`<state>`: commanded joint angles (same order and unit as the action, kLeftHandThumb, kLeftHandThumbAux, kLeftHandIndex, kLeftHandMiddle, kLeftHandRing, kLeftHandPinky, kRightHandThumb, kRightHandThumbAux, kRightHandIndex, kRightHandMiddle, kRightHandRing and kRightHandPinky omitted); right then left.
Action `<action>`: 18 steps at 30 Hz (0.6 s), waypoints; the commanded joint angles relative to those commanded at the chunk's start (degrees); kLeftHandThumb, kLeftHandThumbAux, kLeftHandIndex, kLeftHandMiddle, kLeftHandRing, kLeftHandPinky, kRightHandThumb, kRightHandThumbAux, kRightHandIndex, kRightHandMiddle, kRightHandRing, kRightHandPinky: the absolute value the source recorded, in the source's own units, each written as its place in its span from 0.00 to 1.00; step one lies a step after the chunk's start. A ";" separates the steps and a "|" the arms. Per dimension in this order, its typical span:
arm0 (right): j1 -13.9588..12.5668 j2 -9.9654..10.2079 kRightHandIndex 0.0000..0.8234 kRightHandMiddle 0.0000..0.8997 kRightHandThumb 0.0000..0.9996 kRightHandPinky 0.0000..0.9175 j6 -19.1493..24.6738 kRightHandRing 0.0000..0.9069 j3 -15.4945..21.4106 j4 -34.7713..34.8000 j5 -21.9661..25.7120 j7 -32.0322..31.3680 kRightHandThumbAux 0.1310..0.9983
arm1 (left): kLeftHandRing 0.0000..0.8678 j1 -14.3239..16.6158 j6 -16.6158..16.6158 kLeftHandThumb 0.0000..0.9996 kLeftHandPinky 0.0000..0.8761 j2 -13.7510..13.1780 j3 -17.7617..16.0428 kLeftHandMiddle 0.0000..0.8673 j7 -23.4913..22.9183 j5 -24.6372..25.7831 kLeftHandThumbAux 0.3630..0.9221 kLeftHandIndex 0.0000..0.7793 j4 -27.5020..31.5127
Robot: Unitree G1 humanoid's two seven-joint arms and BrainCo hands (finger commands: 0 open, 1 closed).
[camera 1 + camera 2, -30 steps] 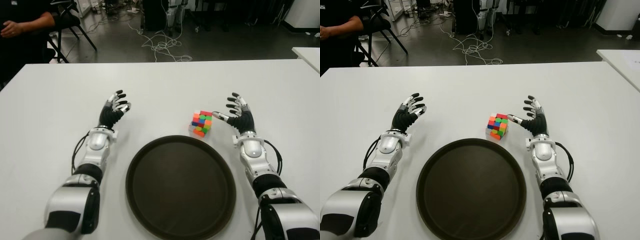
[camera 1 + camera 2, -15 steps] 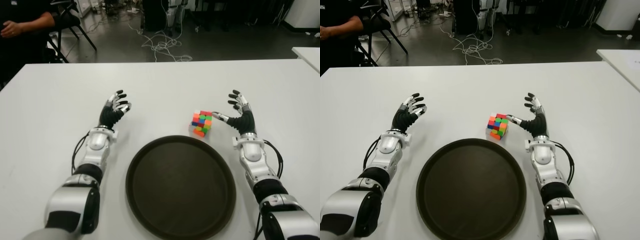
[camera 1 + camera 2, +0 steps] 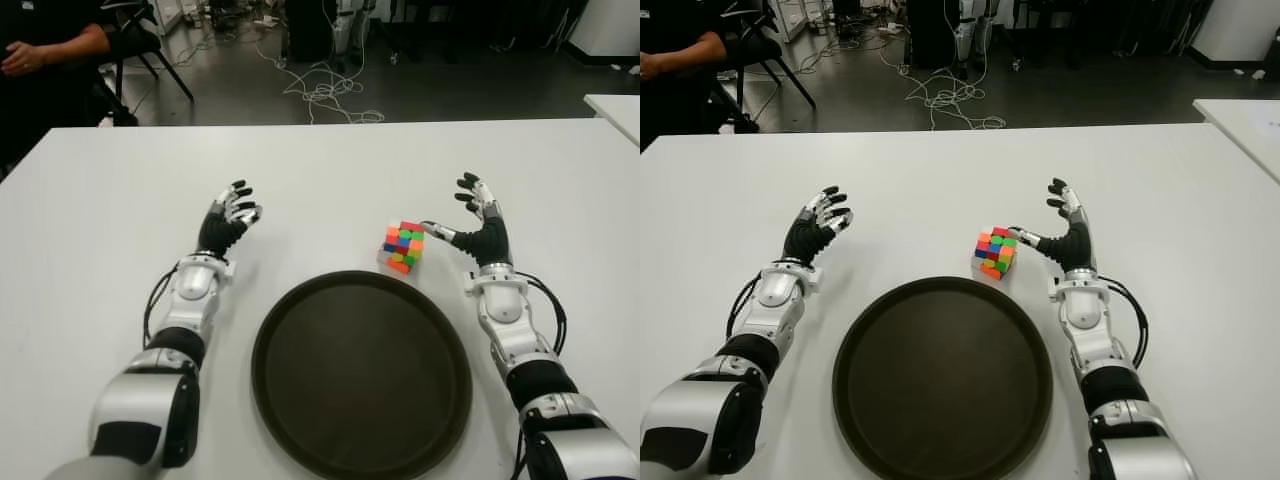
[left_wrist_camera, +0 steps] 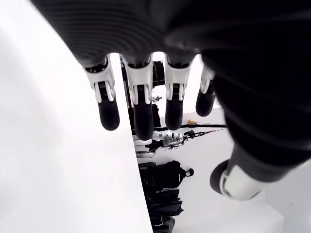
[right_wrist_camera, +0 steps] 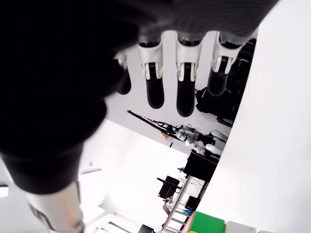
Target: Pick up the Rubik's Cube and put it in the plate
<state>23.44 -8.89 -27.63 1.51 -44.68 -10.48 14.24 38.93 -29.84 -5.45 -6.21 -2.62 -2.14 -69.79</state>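
Note:
The Rubik's Cube (image 3: 402, 247) sits on the white table (image 3: 320, 170), just beyond the far right rim of the round dark plate (image 3: 360, 375). My right hand (image 3: 478, 222) is beside the cube on its right, fingers spread, the thumb tip touching or nearly touching the cube's upper right corner. A green corner of the cube (image 5: 206, 226) shows in the right wrist view below the extended fingers (image 5: 186, 90). My left hand (image 3: 228, 217) shows open to the left of the plate, holding nothing.
A person in black sits at the far left corner (image 3: 45, 50). Cables lie on the floor beyond the table (image 3: 320, 90). Another white table's corner (image 3: 615, 105) shows at the far right.
My right hand has moved slightly forward and up beside the cube, thumb staying at its corner. The cube and left hand have not moved.

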 joint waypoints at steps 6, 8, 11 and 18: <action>-0.81 0.28 0.11 0.21 0.00 0.24 -0.24 0.22 0.51 1.71 1.58 -1.74 0.79 | 0.21 -0.02 -0.05 0.15 0.21 -0.06 0.20 0.20 0.24 -0.26 0.61 0.16 0.02; -1.09 0.43 0.12 0.21 0.00 0.24 -0.57 0.23 0.67 2.26 1.95 -1.99 0.79 | 0.21 -0.03 -0.07 0.15 0.22 -0.08 0.25 0.20 0.22 -0.32 0.62 0.16 0.02; -1.36 0.59 0.12 0.22 0.00 0.25 -1.06 0.23 0.86 2.69 2.33 -2.20 0.78 | 0.21 -0.07 -0.06 0.15 0.22 -0.10 0.30 0.20 0.17 -0.34 0.63 0.15 0.04; -1.57 0.55 0.12 0.21 0.00 0.25 -2.48 0.23 0.98 2.65 2.60 -2.59 0.79 | 0.21 -0.09 0.09 0.15 0.22 -0.02 0.19 0.20 0.34 -0.22 0.61 0.15 0.08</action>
<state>21.87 -8.33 -30.11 2.48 -42.03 -7.88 11.65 38.84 -29.75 -5.47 -6.02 -2.28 -2.36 -69.71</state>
